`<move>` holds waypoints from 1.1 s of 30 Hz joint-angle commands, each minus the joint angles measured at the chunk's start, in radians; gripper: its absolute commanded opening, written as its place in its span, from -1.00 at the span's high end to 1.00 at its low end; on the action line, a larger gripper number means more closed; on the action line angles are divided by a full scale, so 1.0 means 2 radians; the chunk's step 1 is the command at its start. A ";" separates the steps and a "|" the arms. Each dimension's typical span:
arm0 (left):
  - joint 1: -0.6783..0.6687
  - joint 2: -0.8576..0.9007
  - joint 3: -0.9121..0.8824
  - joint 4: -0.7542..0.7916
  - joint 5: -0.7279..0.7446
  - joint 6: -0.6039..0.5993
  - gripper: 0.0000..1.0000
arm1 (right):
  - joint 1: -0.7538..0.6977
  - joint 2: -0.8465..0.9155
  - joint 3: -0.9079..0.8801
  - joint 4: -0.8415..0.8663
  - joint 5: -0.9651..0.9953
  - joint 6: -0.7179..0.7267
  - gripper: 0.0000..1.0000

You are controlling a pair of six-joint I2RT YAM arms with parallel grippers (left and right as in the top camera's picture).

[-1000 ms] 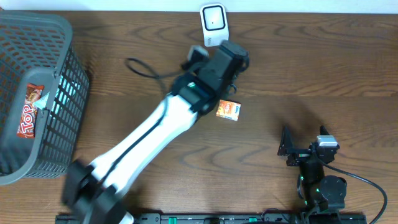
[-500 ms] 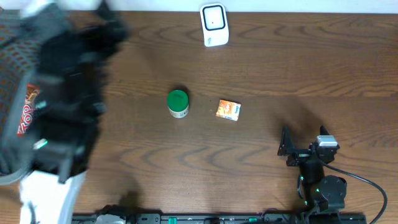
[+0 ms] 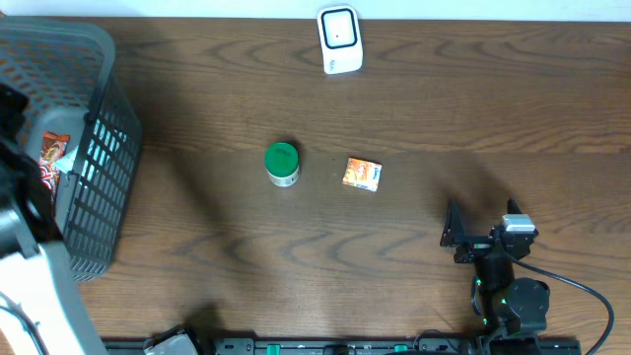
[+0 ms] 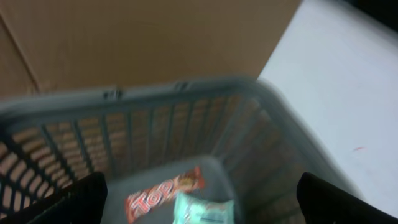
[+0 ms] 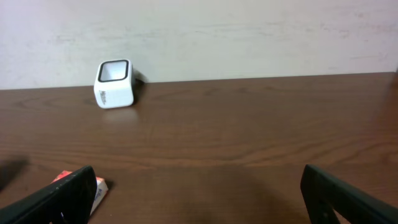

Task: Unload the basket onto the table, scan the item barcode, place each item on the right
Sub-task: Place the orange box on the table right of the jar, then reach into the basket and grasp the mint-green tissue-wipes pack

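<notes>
The white barcode scanner [image 3: 338,39] stands at the table's far edge and also shows as the scanner [image 5: 115,84] in the right wrist view. A green-lidded jar [image 3: 282,164] and a small orange box [image 3: 362,175] sit mid-table. My left arm [image 3: 30,266] reaches over the grey basket [image 3: 94,128] at far left. My left gripper [image 4: 200,193] is open above a red Top bar [image 4: 165,193] and a mint packet [image 4: 202,210] in the basket, holding nothing. My right gripper [image 3: 483,237] rests open and empty at the near right, with the orange box [image 5: 93,190] by its left finger.
The basket's grey mesh wall [image 4: 143,137] rings the bar and the packet. Beyond it lie brown cardboard [image 4: 155,37] and a white surface [image 4: 348,93]. Bare dark wood [image 3: 473,118] spreads between the scanner and the right gripper.
My left arm has swung from beside the scanner, across the table, to over the basket at far left. The green-lidded jar now stands uncovered mid-table. The right arm has not moved.
</notes>
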 commanded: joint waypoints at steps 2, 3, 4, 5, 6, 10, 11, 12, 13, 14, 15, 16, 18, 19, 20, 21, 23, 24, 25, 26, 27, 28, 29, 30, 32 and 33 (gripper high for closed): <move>0.059 0.063 0.006 -0.021 0.147 -0.013 -0.96 | -0.004 -0.001 -0.001 -0.002 0.000 -0.003 -0.99; 0.072 0.084 0.006 -0.030 0.183 -0.014 -0.96 | -0.004 -0.001 -0.001 -0.002 0.000 -0.003 -0.98; 0.080 0.102 0.006 -0.037 0.203 -0.014 -0.96 | -0.004 -0.001 -0.001 -0.002 0.000 -0.003 -0.98; 0.085 0.115 0.006 -0.042 0.212 -0.017 -0.95 | -0.004 -0.001 -0.001 -0.002 0.000 -0.003 -0.99; 0.089 0.129 0.006 -0.049 0.213 -0.023 -0.96 | -0.004 -0.001 -0.001 -0.002 0.000 -0.003 -0.99; 0.101 0.187 0.005 -0.083 0.214 -0.032 -0.96 | -0.004 -0.001 -0.001 -0.002 0.000 -0.003 -0.99; 0.102 0.201 0.005 -0.091 0.214 -0.032 -0.96 | -0.004 -0.001 -0.001 -0.002 0.000 -0.003 -0.98; 0.102 0.209 0.005 -0.096 0.214 -0.032 -0.96 | -0.004 -0.001 -0.001 -0.002 0.000 -0.003 -0.99; 0.102 0.220 0.005 -0.103 0.215 -0.032 -0.96 | -0.004 -0.001 -0.001 -0.002 0.000 -0.003 -0.99; 0.102 0.230 0.005 -0.107 0.220 -0.032 -0.96 | -0.004 -0.001 -0.001 -0.002 0.000 -0.003 -0.99; 0.102 0.240 0.003 -0.110 0.229 -0.032 -0.96 | -0.004 -0.001 -0.001 -0.002 0.000 -0.003 -0.99; 0.102 0.251 -0.001 -0.110 0.241 -0.032 -0.95 | -0.004 -0.001 -0.001 -0.002 0.000 -0.003 -0.99; 0.102 0.262 -0.011 -0.108 0.257 -0.032 -0.96 | -0.004 -0.001 -0.001 -0.002 0.000 -0.003 -0.99; 0.102 0.266 -0.017 -0.105 0.264 -0.032 -0.96 | -0.004 -0.001 -0.001 -0.002 0.000 -0.003 -0.99; 0.102 0.270 -0.021 -0.104 0.270 -0.032 -0.96 | -0.004 -0.001 -0.001 -0.002 0.000 -0.003 -0.99; 0.102 0.276 -0.030 -0.102 0.270 -0.032 -0.96 | -0.004 -0.001 -0.001 -0.002 0.000 -0.003 -0.98; 0.102 0.282 -0.042 -0.097 0.270 -0.032 -0.96 | -0.004 -0.001 -0.001 -0.002 0.000 -0.003 -0.98; 0.103 0.286 -0.047 -0.093 0.270 -0.032 -0.96 | -0.004 -0.001 -0.001 -0.002 0.000 -0.003 -0.98; 0.103 0.289 -0.055 -0.087 0.270 -0.032 -0.96 | -0.004 -0.001 -0.001 -0.002 0.000 -0.003 -0.98; 0.103 0.291 -0.061 -0.080 0.270 -0.032 -0.96 | -0.004 -0.001 -0.001 -0.002 0.000 -0.003 -0.99; 0.103 0.294 -0.069 -0.072 0.270 -0.032 -0.96 | -0.004 -0.001 -0.001 -0.002 0.000 -0.003 -0.99; 0.103 0.296 -0.075 -0.064 0.270 -0.032 -0.96 | -0.004 -0.001 -0.001 -0.002 0.000 -0.003 -0.99; 0.104 0.298 -0.081 -0.056 0.270 -0.032 -0.96 | -0.004 -0.001 -0.001 -0.002 0.000 -0.003 -0.98; 0.104 0.299 -0.090 -0.043 0.270 -0.032 -0.96 | -0.004 -0.001 -0.001 -0.002 0.000 -0.003 -0.99; 0.106 0.301 -0.101 -0.017 0.271 -0.032 -0.96 | -0.004 -0.001 -0.001 -0.002 0.000 -0.003 -0.98; 0.107 0.302 -0.102 -0.011 0.271 -0.032 -0.96 | -0.004 -0.001 -0.001 -0.002 0.000 -0.003 -0.99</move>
